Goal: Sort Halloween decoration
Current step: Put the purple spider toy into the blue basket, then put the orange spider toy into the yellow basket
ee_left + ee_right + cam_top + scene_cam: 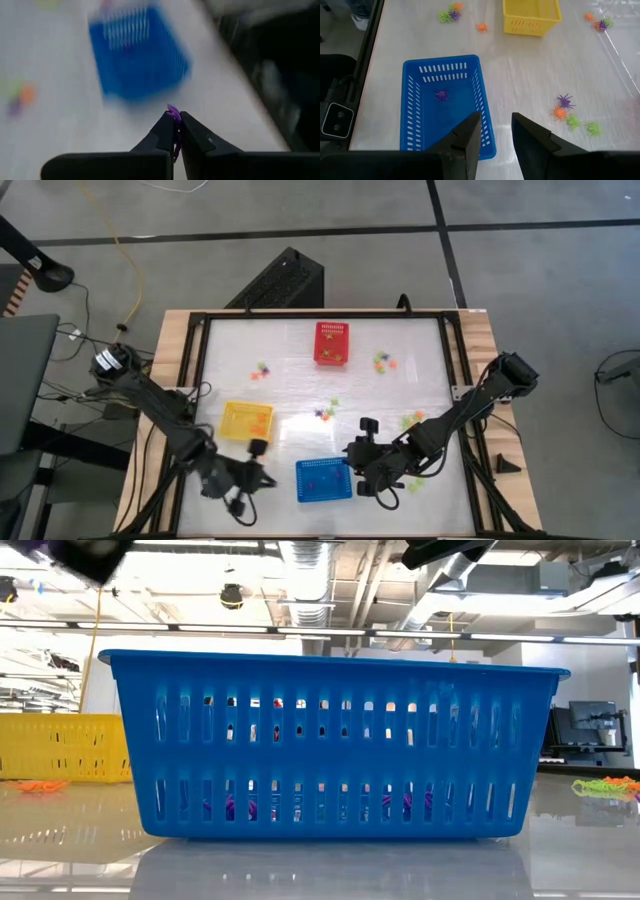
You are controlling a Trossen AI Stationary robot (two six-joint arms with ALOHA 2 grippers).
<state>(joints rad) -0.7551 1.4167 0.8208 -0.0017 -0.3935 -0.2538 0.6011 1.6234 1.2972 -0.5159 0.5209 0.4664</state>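
Left gripper [176,131]: pinched shut on a tiny purple plastic spider trinket [173,113], beside the blue perforated plastic basket [323,480]; the overhead camera hides this catch.
Right gripper [496,131]: parted, empty, over the basket's edge.
Right wrist camera: another purple spider [440,94] lying inside.

We're looking at a glossy white surface [300,395] in a wood-edged frame. On it sit a red basket [332,343], a yellow basket [246,420] and a blue basket [323,479], with small orange, purple and green trinkets [383,362] scattered around them.
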